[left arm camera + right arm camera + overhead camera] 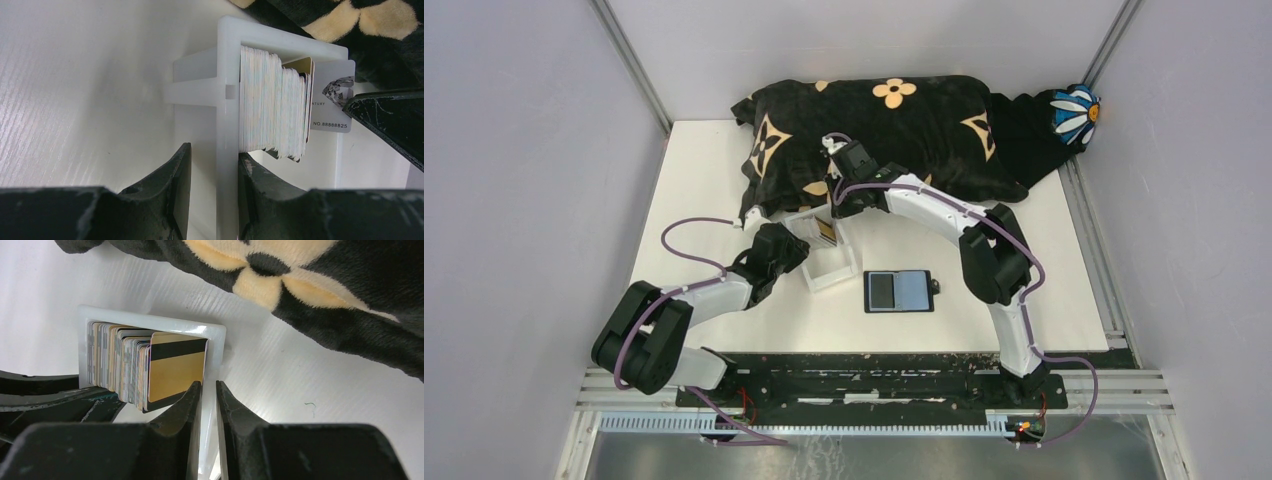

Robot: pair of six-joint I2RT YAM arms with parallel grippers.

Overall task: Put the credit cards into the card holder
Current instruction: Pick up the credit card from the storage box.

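Note:
The credit cards [826,232] stand on edge as a thick stack in a white plastic box [830,272]. The stack shows in the left wrist view [272,110] and the right wrist view [122,365], where a gold card [177,372] with a black stripe faces out. The black card holder [899,291] lies open on the table right of the box, showing a grey and a light blue rectangle. My left gripper [802,250] [215,151] straddles the box's side wall [227,100], with a gap at one finger. My right gripper [834,205] [209,384] is slightly open at the box's end wall [215,355].
A black and tan plush pillow [894,130] lies across the back of the table, close behind the box and under my right wrist. A blue and white flower toy [1074,112] sits at the back right. Grey walls enclose the white table [704,180].

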